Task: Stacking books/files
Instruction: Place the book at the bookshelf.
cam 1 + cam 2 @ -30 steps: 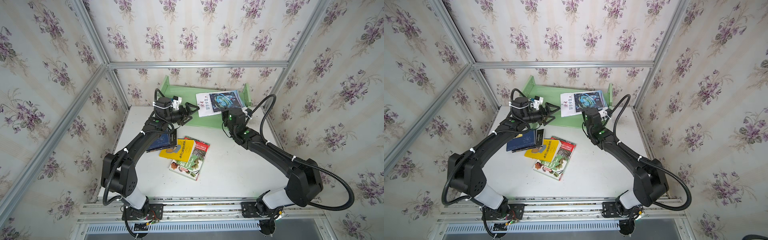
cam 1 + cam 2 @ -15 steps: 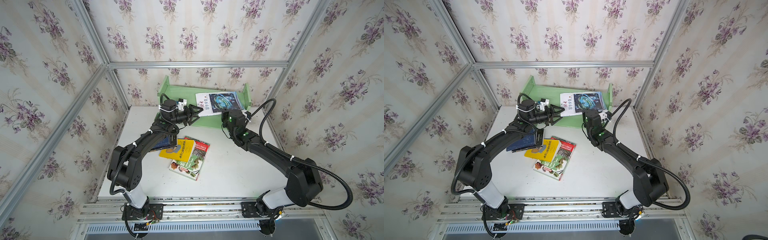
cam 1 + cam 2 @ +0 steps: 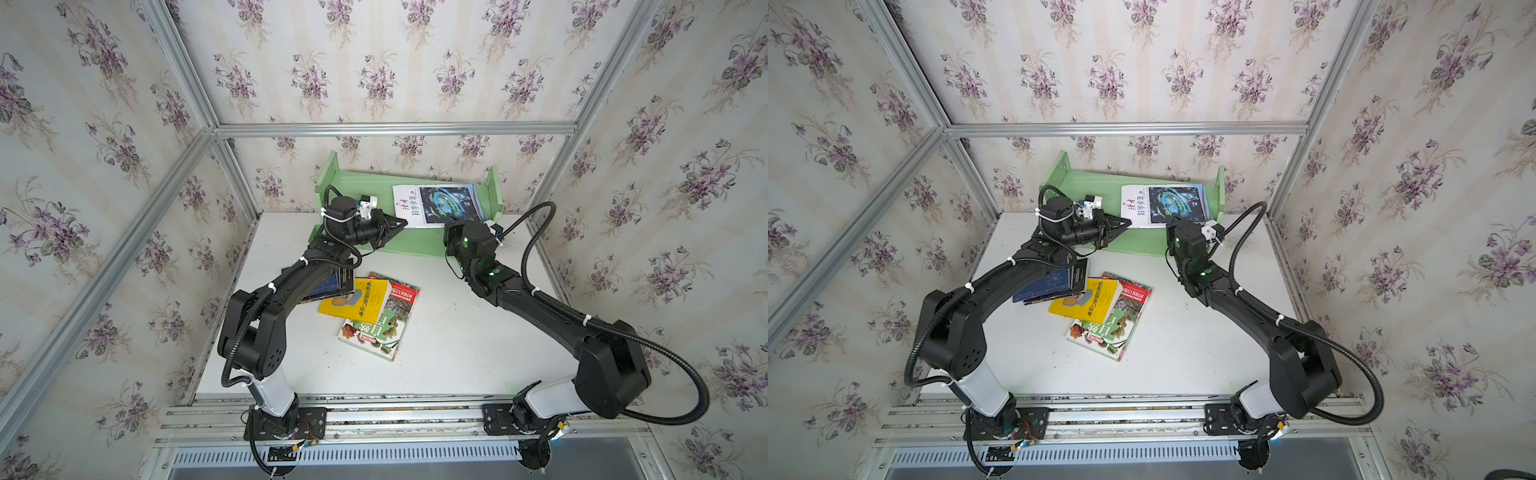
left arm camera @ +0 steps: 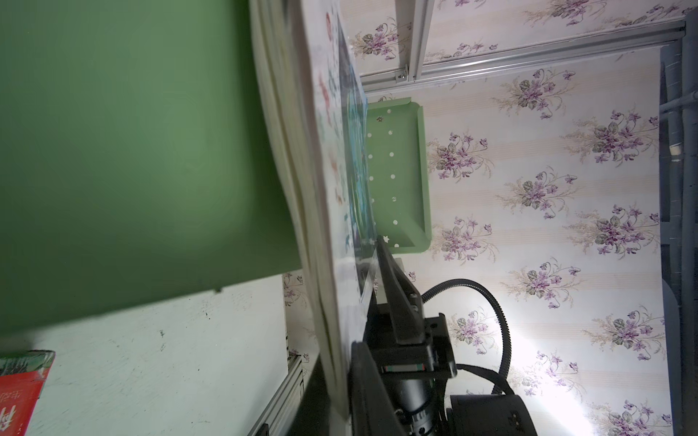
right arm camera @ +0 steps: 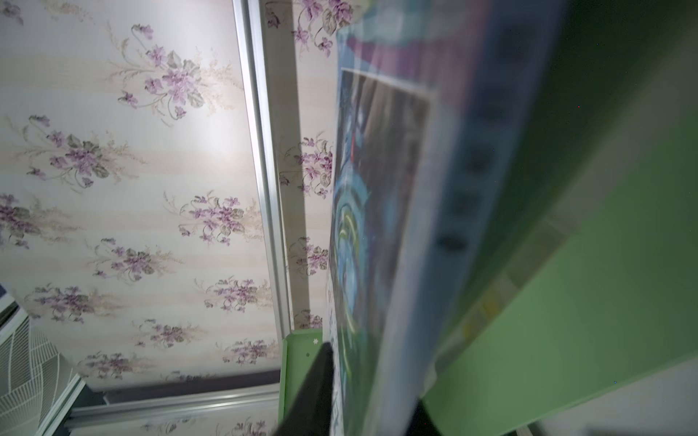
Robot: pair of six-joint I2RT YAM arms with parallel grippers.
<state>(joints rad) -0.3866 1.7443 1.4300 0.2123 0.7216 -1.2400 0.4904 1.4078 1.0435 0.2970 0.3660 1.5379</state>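
A thin blue-swirl book [image 3: 444,203] [image 3: 1171,203] with a white strip lies tilted over the green shelf [image 3: 361,187] [image 3: 1084,183]. My left gripper [image 3: 405,224] [image 3: 1129,224] [image 4: 338,400] is shut on its near left corner. My right gripper [image 3: 451,224] [image 5: 372,400] has a finger on each side of the book's [image 5: 377,188] near right edge; whether it presses is unclear. On the table lie a yellow book [image 3: 357,301], overlapping a green-and-red book [image 3: 386,328], and navy books [image 3: 328,286] partly under my left arm.
The shelf has upright end panels [image 3: 494,191] and stands against the back wall. Papered walls with aluminium posts [image 3: 548,174] close in both sides. A black book edge [image 3: 347,276] shows beside the navy ones. The white table [image 3: 457,353] runs to a front rail.
My left gripper has moved right along the shelf to the blue-swirl book's corner and has shut on it. The right arm has stayed at the book.
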